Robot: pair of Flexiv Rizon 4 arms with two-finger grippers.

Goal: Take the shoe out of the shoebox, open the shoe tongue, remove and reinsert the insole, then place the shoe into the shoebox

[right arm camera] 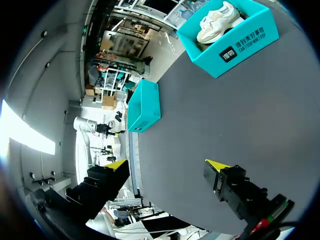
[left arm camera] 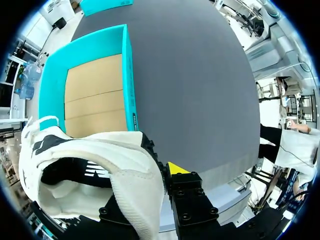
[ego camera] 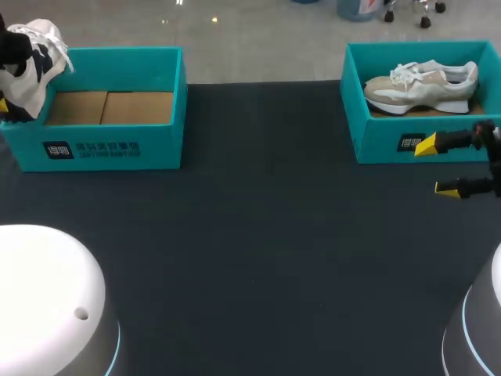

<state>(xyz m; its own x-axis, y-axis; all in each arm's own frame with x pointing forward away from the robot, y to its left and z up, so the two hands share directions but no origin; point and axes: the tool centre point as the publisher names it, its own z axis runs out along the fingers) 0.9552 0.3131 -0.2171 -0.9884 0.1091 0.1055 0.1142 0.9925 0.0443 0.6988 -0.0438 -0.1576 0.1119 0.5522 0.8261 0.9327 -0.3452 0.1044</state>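
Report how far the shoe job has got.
Done: the white and black shoe is out of the left teal cardboard box, whose brown floor lies bare. In hand: the left claw grips that shoe above the box's left end. To do, seemingly: tongue, insole, return. The right claw is open in front of the right teal box, where a beige sneaker lies.

— Any lettering on the boxes?
— Dark print on the front wall of the left shoebox (ego camera: pixel 160 145) and the right shoebox (ego camera: pixel 376 145): a square logo with lines of characters beside it.
— And the shoes?
— The white shoe (left arm camera: pixel 90 172) shows white stripes on the black insole inside it, with no legible letters.
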